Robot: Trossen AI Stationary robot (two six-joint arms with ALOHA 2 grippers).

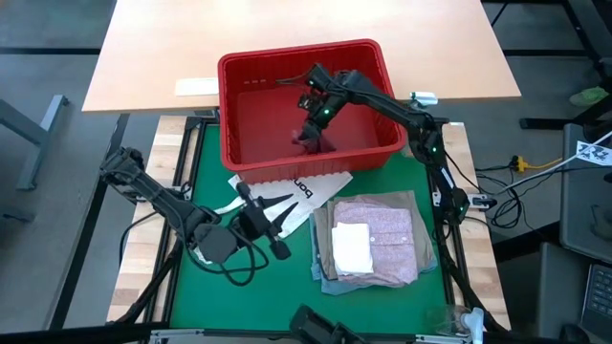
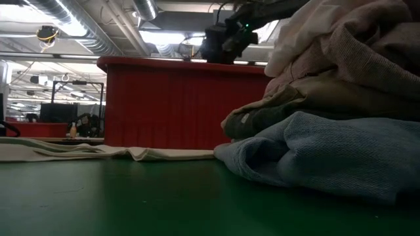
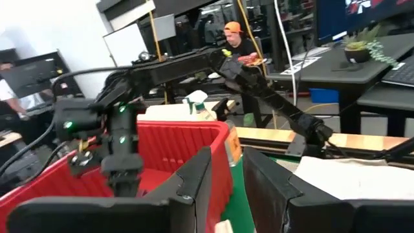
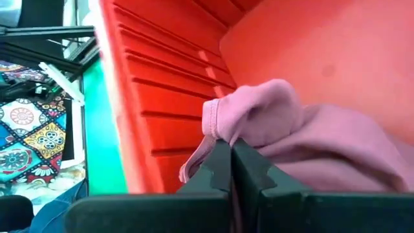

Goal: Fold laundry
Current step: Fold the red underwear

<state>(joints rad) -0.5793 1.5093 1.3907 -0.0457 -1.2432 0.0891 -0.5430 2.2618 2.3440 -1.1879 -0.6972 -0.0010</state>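
Lying at the bottom of the red basket (image 1: 251,129), near its front wall, a maroon garment (image 4: 304,139) is pinched by the right gripper (image 4: 231,152) — the jaws are clamped tight on a fold of the cloth. That arm reaches over the basket's right rim and down inside. In front of the basket, on the green mat (image 1: 239,306), sits a stack of folded laundry (image 1: 378,239): a white piece (image 1: 351,247) on top, a mottled pink one (image 1: 397,234) under it, then khaki, with light blue (image 2: 328,151) at the very bottom. Beside the stack lies a flat white tote bag (image 1: 306,191) with black lettering. The left gripper (image 1: 279,218) hovers over the bag — jaws part open, nothing between them.
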